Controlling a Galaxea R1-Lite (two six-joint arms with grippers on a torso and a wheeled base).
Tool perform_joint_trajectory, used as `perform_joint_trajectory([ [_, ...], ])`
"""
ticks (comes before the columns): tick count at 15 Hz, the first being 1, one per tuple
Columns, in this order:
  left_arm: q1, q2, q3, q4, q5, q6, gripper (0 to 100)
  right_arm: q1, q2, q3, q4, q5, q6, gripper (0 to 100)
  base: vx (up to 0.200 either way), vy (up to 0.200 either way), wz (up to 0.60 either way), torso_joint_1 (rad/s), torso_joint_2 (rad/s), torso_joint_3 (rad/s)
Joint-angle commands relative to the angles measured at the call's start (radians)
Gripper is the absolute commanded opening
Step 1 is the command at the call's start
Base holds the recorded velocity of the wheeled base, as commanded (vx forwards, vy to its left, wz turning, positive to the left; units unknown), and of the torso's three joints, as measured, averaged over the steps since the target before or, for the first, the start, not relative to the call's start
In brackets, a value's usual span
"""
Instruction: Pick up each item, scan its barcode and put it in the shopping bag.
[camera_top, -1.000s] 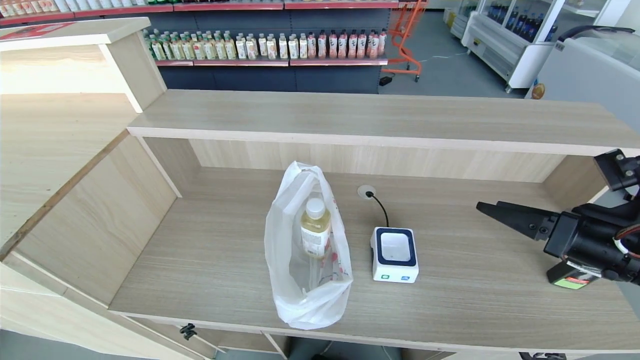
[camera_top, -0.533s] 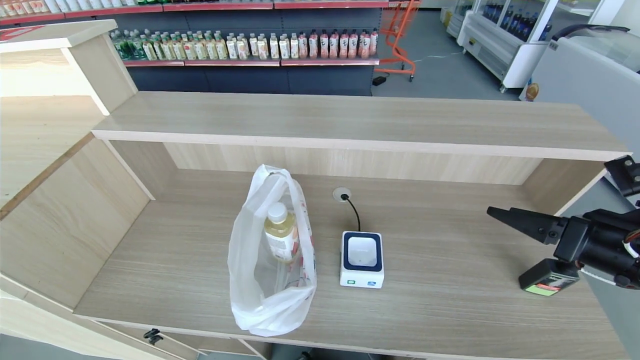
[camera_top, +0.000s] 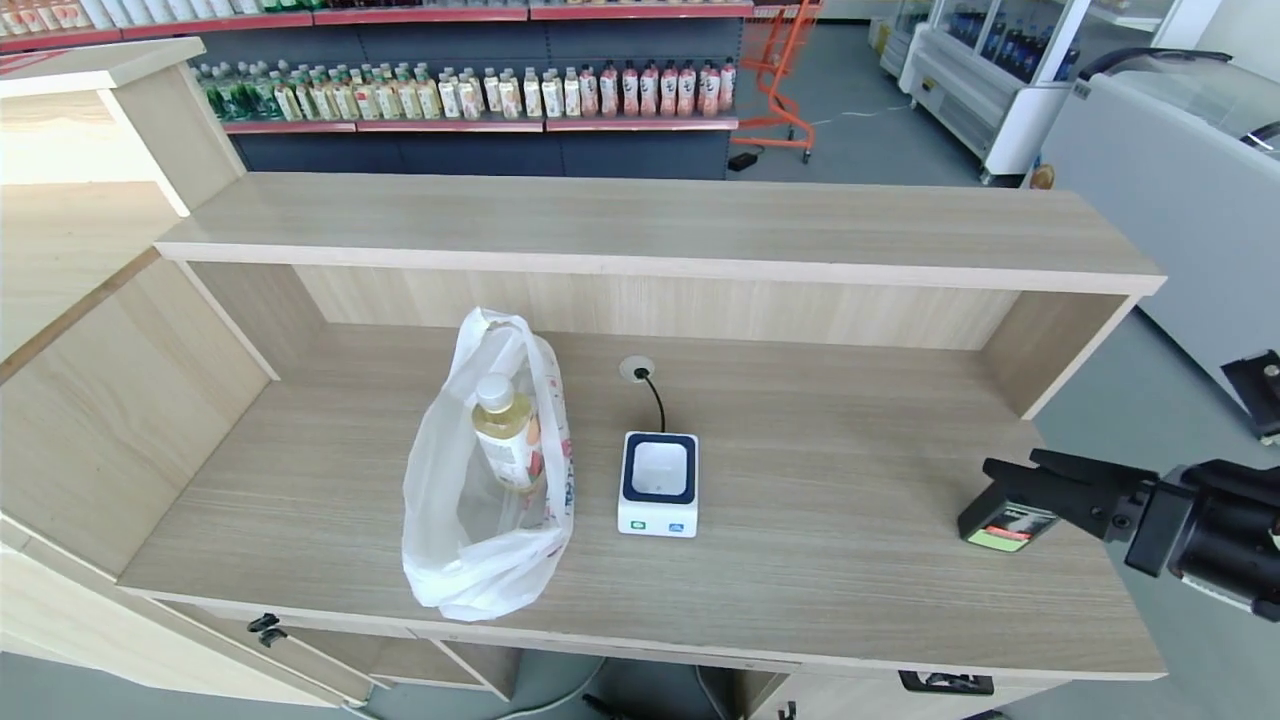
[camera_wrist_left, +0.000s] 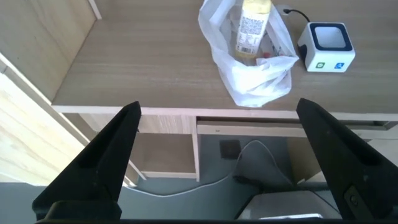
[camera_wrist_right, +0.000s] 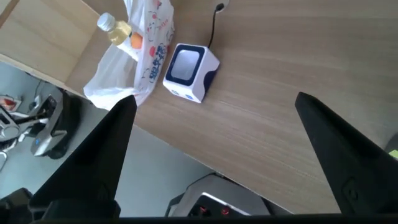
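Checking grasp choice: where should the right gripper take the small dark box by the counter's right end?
Probably across its two long sides, from above: the small dark box seems to lie flat on the counter, with the open right gripper close by it.

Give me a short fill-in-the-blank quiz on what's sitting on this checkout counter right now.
1. Inside the shopping bag stands a ____ with a white cap.
2. The scanner sits on the counter to the robot's ____ of the shopping bag.
3. A black ____ runs from the scanner into a hole in the counter.
4. The right gripper, near the small dark box, is ____.
Missing words: bottle; right; cable; open.
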Motion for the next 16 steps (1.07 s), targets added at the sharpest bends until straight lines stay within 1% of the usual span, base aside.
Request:
perform_joint_trajectory([
  [1,-0.001,0.000,0.000,0.000,0.000,0.000,100,-0.009,-0.002,0.003,0.010,0.000,0.000,100,-0.200,0.000,0.00,-0.007,0.00,0.007],
  [3,-0.001,0.000,0.000,0.000,0.000,0.000,100,-0.046,0.010,0.002,0.031,-0.001,-0.004,100,0.000,0.000,0.00,0.000,0.00,0.000],
  [4,-0.001,0.000,0.002,0.000,0.000,0.001,100,-0.077,0.018,-0.001,0.059,-0.003,-0.037,100,0.000,0.000,0.00,0.000,0.00,0.000],
  [5,-0.001,0.000,0.000,0.000,0.000,0.001,100,-0.111,0.021,0.000,0.091,-0.001,-0.098,100,0.000,0.000,0.00,0.000,0.00,0.000],
  [7,-0.001,0.000,0.000,0.000,0.000,0.001,100,-0.144,0.021,-0.001,0.127,-0.003,-0.139,100,0.000,0.000,0.00,0.000,0.00,0.000],
  [10,-0.001,0.000,0.002,0.000,0.000,0.001,100,-0.180,0.021,0.002,0.131,-0.005,-0.161,100,0.000,0.000,0.00,0.000,0.00,0.000],
  [11,-0.001,0.000,0.000,0.000,0.000,0.001,100,-0.246,0.045,0.000,0.159,-0.005,-0.291,100,0.000,0.000,0.00,0.000,0.00,0.000],
  [12,-0.001,0.000,0.000,0.000,0.000,0.001,100,-0.325,0.065,-0.003,0.208,-0.015,-0.452,100,0.000,0.000,0.00,0.000,0.00,0.000],
  [13,-0.001,0.000,0.002,0.000,0.000,0.001,100,-0.407,0.088,-0.014,0.277,-0.089,-0.615,100,0.000,0.000,0.00,0.000,0.00,0.000],
  [14,-0.001,0.000,0.002,0.000,0.000,0.001,100,-0.459,0.099,-0.028,0.324,-0.210,-0.712,100,0.000,0.000,0.00,0.000,0.00,0.000],
  [15,-0.001,0.000,0.000,0.000,0.000,0.001,100,-0.468,0.101,-0.032,0.343,-0.268,-0.718,100,0.000,0.000,0.00,0.000,0.00,0.000],
  [16,-0.001,0.000,0.000,0.000,0.000,0.001,100,-0.477,0.104,-0.043,0.346,-0.293,-0.721,100,0.000,0.000,0.00,0.000,0.00,0.000],
])
